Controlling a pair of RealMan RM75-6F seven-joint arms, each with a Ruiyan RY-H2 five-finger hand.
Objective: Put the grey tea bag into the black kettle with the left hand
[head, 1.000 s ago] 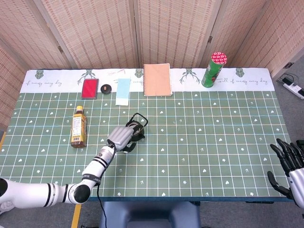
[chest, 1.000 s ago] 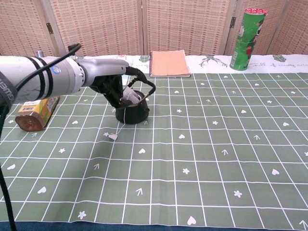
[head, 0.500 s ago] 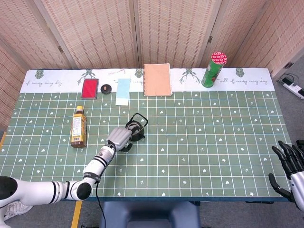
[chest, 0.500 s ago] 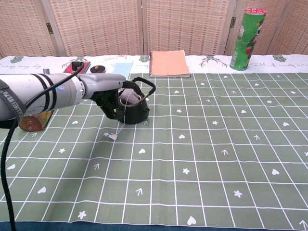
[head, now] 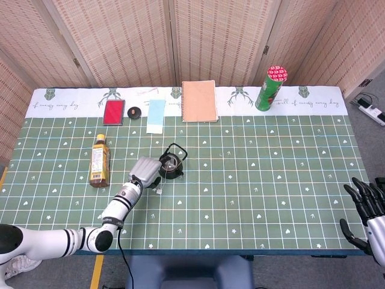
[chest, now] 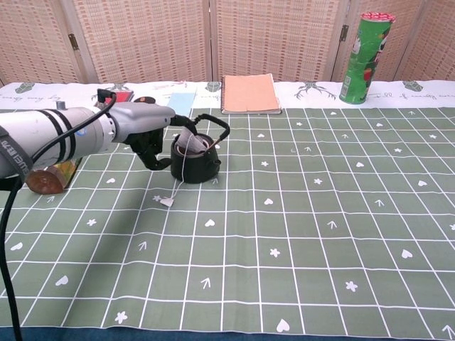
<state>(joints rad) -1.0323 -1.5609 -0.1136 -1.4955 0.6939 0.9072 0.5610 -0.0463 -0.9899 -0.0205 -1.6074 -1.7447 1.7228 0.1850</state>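
Observation:
The black kettle [head: 170, 165] [chest: 195, 159] stands upright on the green mat, its handle raised. The grey tea bag [chest: 190, 145] sits in the kettle's mouth. Its string hangs over the rim to a small white tag [chest: 166, 202] [head: 157, 191] lying on the mat. My left hand [head: 143, 170] [chest: 151, 138] hovers just left of the kettle with nothing in it, fingers loosely bent downward. At the bottom right corner of the head view, my right hand [head: 367, 206] hangs off the table edge with its fingers spread and nothing in it.
A brown bottle [head: 100, 159] [chest: 50, 174] lies left of the kettle. Along the back stand a red card [head: 113, 112], a small black disc [head: 135, 111], a pale blue card [head: 156, 115], an orange notebook [head: 199, 101] and a green can [head: 271, 88].
My left hand has let go of the tea bag and drawn back to the left of the kettle. The bag stays in the kettle's mouth, and the right hand is unchanged.

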